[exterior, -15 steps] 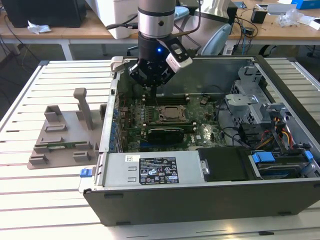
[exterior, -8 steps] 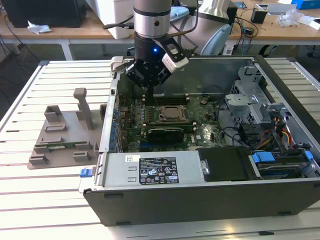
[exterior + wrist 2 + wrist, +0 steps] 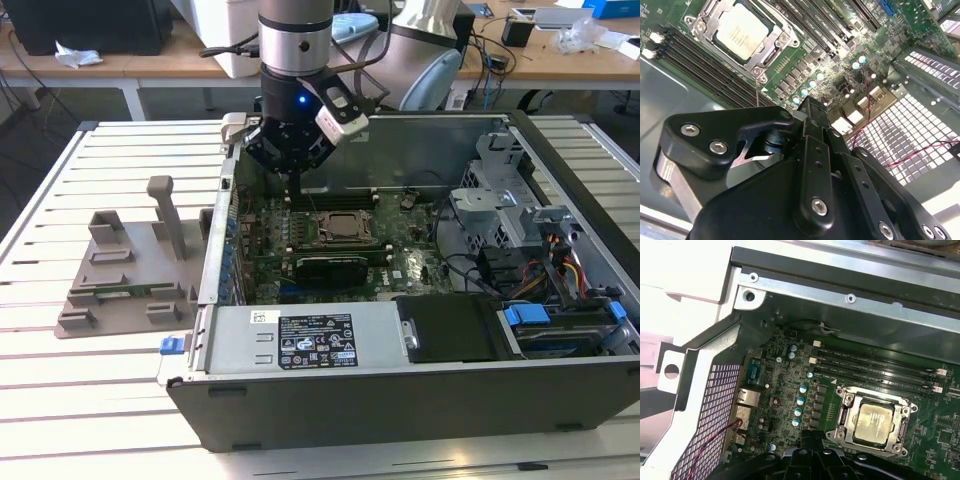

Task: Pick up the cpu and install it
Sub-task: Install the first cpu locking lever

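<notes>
1. Looking first at the exterior view:
   - Hanging the gripper inside the open computer case, low over the green board and just beside the socket.
   - Showing the cpu as a pale square lying in that socket. The grey holder is standing well apart on the slatted table, on the exterior view's left.
   - Judging the pick-up as done and the placing step as in hand or just finished.
   - Showing the gripper's tip below the wrist body.

2. Turning to the second wrist view:
   - Seeing the cpu flat inside the socket frame, with the gripper apart from it and carrying nothing visible.
   - Failing to tell whether the gripper is clenched or released, with the black linkage blocking the line of sight.
   - Leaving open whether a thin wire beside the frame is the latch lever, and whether the frame is clamped down.

3. Ending with the first wrist view:
   - Finding the cpu square in the socket, near the memory slots, with the gripper cut off at the picture's edge.
   - Judging that whatever follows is calling for care not to nudge the chip or catch the frame, and for a check of even seating.
   - Being unable to confirm corner alignment.
</notes>
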`<act>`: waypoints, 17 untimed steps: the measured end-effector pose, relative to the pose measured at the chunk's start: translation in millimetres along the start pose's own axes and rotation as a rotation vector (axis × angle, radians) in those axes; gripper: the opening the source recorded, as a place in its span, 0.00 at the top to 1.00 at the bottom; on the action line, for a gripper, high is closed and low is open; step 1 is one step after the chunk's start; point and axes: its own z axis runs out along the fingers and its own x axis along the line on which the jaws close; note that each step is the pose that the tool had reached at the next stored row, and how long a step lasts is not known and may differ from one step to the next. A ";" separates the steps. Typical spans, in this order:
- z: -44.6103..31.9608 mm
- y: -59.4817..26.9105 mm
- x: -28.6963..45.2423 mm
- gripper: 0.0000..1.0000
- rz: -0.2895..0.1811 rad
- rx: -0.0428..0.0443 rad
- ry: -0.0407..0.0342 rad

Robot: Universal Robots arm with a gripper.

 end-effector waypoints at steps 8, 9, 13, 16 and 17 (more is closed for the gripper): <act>0.4 3.4 8.2 0.89 0.000 0.0001 0.0000; 0.4 3.6 9.1 0.89 0.000 0.0001 0.0001; 0.7 4.3 11.7 0.89 0.000 0.0002 0.0002; 1.6 4.9 13.5 0.89 0.000 0.0001 0.0001; 2.1 5.3 13.9 0.89 0.000 -0.0001 -0.0001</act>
